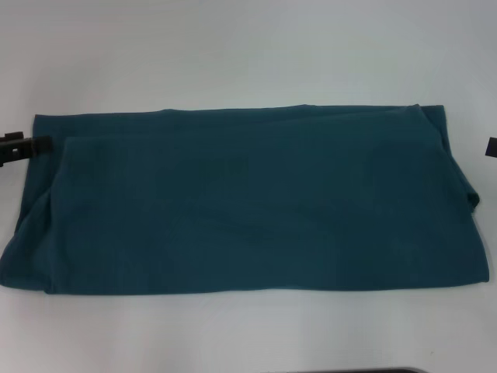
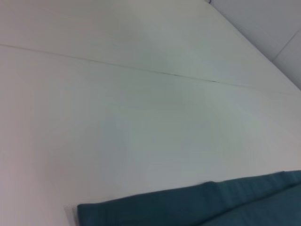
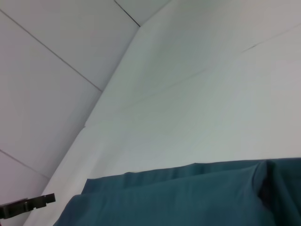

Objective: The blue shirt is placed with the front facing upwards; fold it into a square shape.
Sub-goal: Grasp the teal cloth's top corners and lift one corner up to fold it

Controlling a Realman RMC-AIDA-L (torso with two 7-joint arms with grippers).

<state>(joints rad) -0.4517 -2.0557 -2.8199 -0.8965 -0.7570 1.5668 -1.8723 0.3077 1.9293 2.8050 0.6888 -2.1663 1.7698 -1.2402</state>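
Note:
The blue shirt (image 1: 248,202) lies flat on the white table as a long teal rectangle running left to right, with only plain fabric showing. A folded layer ends a little inside its left edge, and a sleeve fold sits at the far right corner. My left gripper (image 1: 23,145) is a dark piece at the shirt's far left corner, its tip over the cloth's edge; it also shows in the right wrist view, left gripper (image 3: 27,205). Only a dark sliver of my right gripper (image 1: 491,147) shows, beside the shirt's far right corner. Each wrist view catches a far edge of the shirt (image 2: 211,202) (image 3: 188,197).
The white table (image 1: 248,54) stretches beyond the shirt on the far side and along the near edge. A thin seam crosses the tabletop (image 2: 188,75). White wall panels (image 3: 47,94) rise behind the table.

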